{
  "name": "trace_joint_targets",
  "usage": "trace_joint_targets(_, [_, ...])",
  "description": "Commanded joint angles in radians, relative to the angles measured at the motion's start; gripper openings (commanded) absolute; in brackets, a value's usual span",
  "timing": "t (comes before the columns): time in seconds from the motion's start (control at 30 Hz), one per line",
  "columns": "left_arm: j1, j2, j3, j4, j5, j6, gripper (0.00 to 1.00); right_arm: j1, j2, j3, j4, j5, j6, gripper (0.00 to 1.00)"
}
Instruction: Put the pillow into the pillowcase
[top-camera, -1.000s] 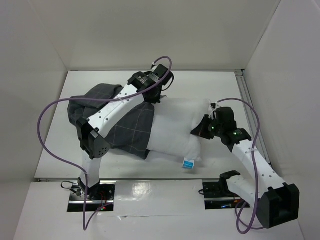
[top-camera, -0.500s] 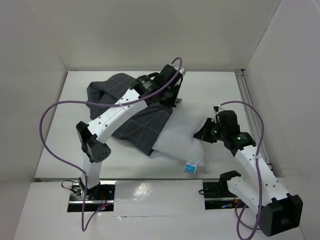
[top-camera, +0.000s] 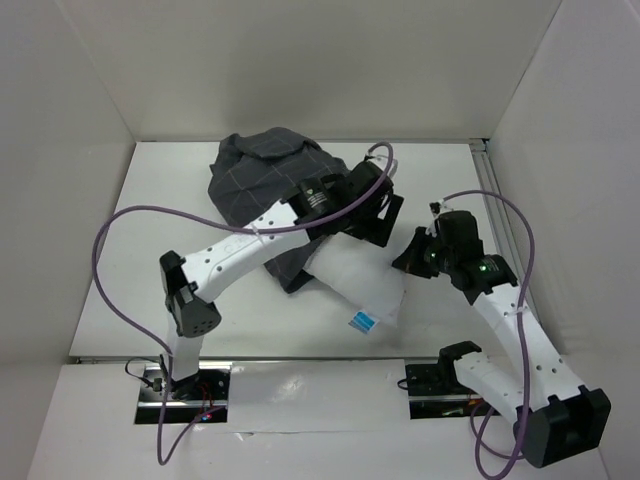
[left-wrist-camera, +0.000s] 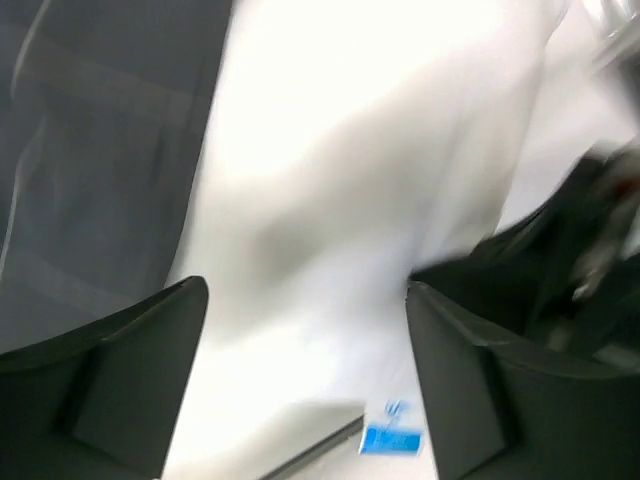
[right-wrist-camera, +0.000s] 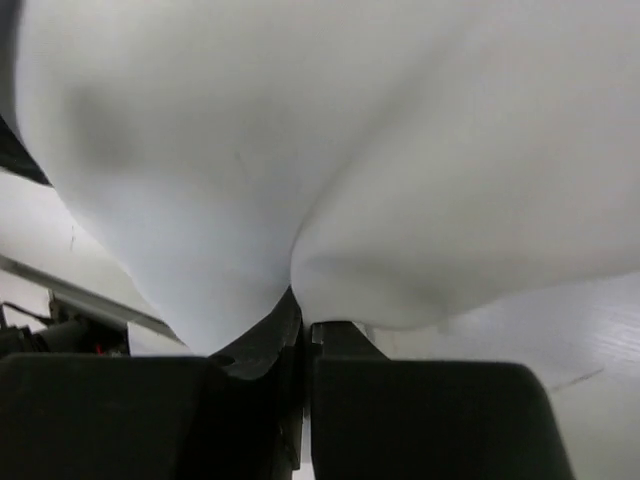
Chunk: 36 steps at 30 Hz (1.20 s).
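The white pillow (top-camera: 362, 287) lies slanted at mid-table, its blue tag (top-camera: 362, 321) toward the near edge. Its far end runs under the dark grey checked pillowcase (top-camera: 262, 172), which is bunched at the back. My left gripper (top-camera: 384, 222) hovers over the pillow's right part, open, with nothing between its fingers. In the left wrist view the left gripper (left-wrist-camera: 305, 335) frames the pillow (left-wrist-camera: 340, 170), the pillowcase (left-wrist-camera: 90, 150) and the tag (left-wrist-camera: 392, 438). My right gripper (top-camera: 410, 258) is shut on the pillow's right edge, pinching a fold of the pillow (right-wrist-camera: 300, 130) in the right gripper (right-wrist-camera: 305, 325).
White walls enclose the table (top-camera: 150, 250) on three sides. A metal rail (top-camera: 495, 205) runs along the right edge. Purple cables (top-camera: 100, 250) loop off both arms. The left arm's white link (top-camera: 250, 240) crosses over the pillowcase's near part.
My left arm swung right, dragging the pillowcase to the right, then its gripper opened and let the fabric go. The pillow turned, its tag sliding left. The right gripper kept its grip.
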Motion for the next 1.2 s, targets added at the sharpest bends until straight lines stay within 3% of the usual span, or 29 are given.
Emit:
trace_joint_targets(0.0, [-0.026,-0.195,-0.086,-0.029,-0.176,0.009,1.00,0.009,0.015,0.097,0.007,0.088,-0.018,0.00])
trace_joint_targets(0.03, [-0.026,-0.256,-0.161,-0.045,-0.243,0.009,1.00,0.009,0.041,0.114,-0.007,0.098,-0.018,0.07])
trace_joint_targets(0.07, [-0.026,-0.282,-0.198,-0.054,-0.273,-0.010,1.00,0.000,0.053,0.123,-0.007,0.086,-0.018,0.23])
trace_joint_targets(0.13, [-0.026,-0.327,-0.298,-0.075,-0.342,-0.038,1.00,0.000,0.073,0.148,-0.016,0.072,-0.018,0.72])
trace_joint_targets(0.17, [-0.015,-0.362,-0.332,-0.094,-0.359,-0.070,1.00,0.000,0.084,0.170,-0.030,0.072,-0.018,0.90])
trace_joint_targets(0.23, [-0.006,-0.395,-0.446,-0.103,-0.382,-0.118,0.97,0.000,0.084,0.198,-0.068,0.100,-0.009,0.98])
trace_joint_targets(0.33, [-0.006,-0.460,-0.595,-0.062,-0.370,-0.207,0.94,0.000,0.071,0.260,-0.144,0.140,0.002,1.00])
trace_joint_targets(0.43, [-0.017,-0.508,-0.905,0.111,-0.384,-0.236,0.98,0.000,0.044,0.303,-0.213,0.154,0.002,1.00])
trace_joint_targets(0.67, [-0.029,-0.461,-1.131,0.306,-0.459,-0.365,0.99,0.000,-0.015,0.292,-0.303,0.131,0.020,1.00])
trace_joint_targets(0.9, [0.049,-0.439,-1.239,0.578,-0.367,-0.267,0.98,0.000,-0.055,0.235,-0.322,0.094,0.042,1.00])
trace_joint_targets(1.07, [0.088,-0.407,-1.265,0.615,-0.336,-0.256,0.97,0.000,-0.052,0.142,-0.277,-0.025,0.026,1.00])
trace_joint_targets(1.17, [0.134,-0.382,-1.265,0.624,-0.309,-0.256,0.90,0.000,-0.043,0.085,-0.217,-0.116,0.017,1.00])
